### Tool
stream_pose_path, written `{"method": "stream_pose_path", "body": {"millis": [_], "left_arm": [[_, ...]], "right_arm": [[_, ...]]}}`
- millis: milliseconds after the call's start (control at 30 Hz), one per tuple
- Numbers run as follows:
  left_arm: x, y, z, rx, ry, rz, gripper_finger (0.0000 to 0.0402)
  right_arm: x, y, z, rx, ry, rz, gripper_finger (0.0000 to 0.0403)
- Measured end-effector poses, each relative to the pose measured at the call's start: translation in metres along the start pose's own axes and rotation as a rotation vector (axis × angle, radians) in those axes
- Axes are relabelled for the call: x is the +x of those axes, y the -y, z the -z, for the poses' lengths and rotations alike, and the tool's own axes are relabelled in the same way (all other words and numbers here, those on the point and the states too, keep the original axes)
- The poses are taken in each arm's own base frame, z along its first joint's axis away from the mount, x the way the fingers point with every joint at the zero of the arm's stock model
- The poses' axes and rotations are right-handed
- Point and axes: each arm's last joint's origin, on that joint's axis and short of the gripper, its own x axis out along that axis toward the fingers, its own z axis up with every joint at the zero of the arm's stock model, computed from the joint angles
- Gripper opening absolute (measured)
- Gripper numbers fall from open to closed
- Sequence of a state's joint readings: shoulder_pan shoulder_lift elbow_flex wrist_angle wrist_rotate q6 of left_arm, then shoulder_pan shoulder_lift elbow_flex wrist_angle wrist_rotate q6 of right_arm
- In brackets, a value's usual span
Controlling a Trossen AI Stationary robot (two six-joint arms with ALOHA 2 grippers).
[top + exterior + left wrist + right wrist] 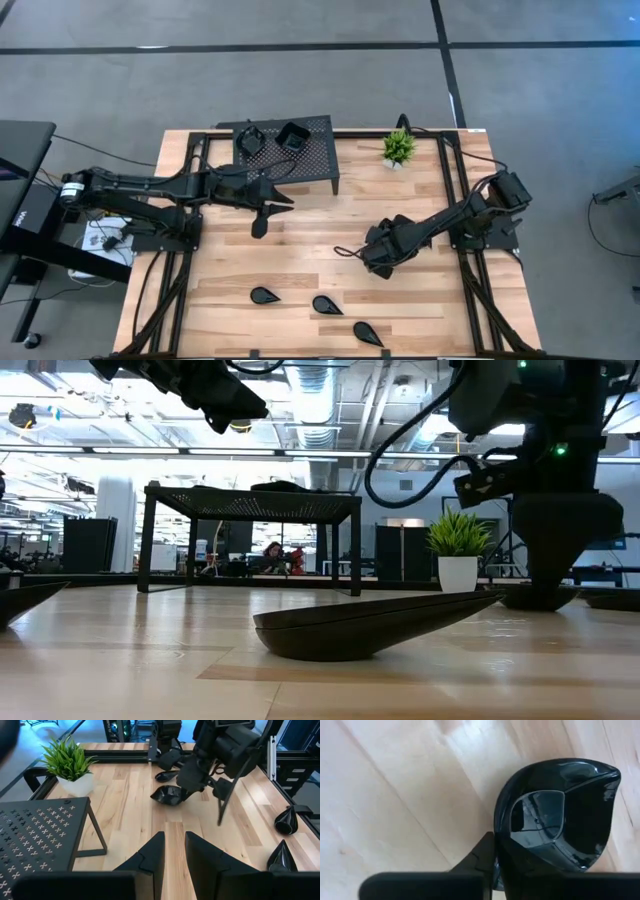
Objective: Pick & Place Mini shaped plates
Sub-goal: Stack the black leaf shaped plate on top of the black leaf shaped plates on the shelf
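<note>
A glossy black mini plate (560, 810) lies on the wooden table right of centre, also visible in the left wrist view (167, 795). My right gripper (375, 264) points down at it and is shut on it. My left gripper (274, 208) hovers open above the table, just in front of the black perforated stand (318, 160), holding nothing. Two more mini plates (250, 138) (293, 135) sit on the stand's top. Three teardrop mini plates (264, 295) (326, 304) (367, 333) rest on the table near its front edge. My right gripper pinches the plate's rim (502, 827) on one side, with one finger (480, 855) outside the wall and the other over the inside. The fingers come from above, slanting steeply down. In the left wrist view the plate's underside is on the table.
A small green potted plant (398, 148) stands at the back, right of the stand. The black frame rails (452, 170) run along the table's sides. Bare wood lies between the two grippers and in front of the stand.
</note>
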State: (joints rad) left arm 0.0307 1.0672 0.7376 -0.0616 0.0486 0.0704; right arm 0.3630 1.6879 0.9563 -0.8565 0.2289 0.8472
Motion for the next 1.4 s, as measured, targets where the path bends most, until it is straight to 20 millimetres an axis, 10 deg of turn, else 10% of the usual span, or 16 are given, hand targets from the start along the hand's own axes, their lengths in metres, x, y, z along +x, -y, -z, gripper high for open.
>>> {"method": "stream_pose_path", "body": {"millis": [600, 1067, 1400], "left_arm": [[0.038, 0.034, 0.021, 0.258, -0.070, 0.374, 0.0083], [0.087, 0.040, 0.052, 0.249, -0.151, 0.395, 0.0142], [0.092, 0.038, 0.055, 0.261, -0.171, 0.294, 0.0083]], "right_arm": [[-0.060, -0.042, -0.068, -0.895, 0.631, -0.218, 0.0002], [-0.055, -0.021, -0.093, -1.074, 0.695, -0.168, 0.0002], [-0.051, -0.011, -0.101, -1.044, 0.684, -0.153, 0.0005]]}}
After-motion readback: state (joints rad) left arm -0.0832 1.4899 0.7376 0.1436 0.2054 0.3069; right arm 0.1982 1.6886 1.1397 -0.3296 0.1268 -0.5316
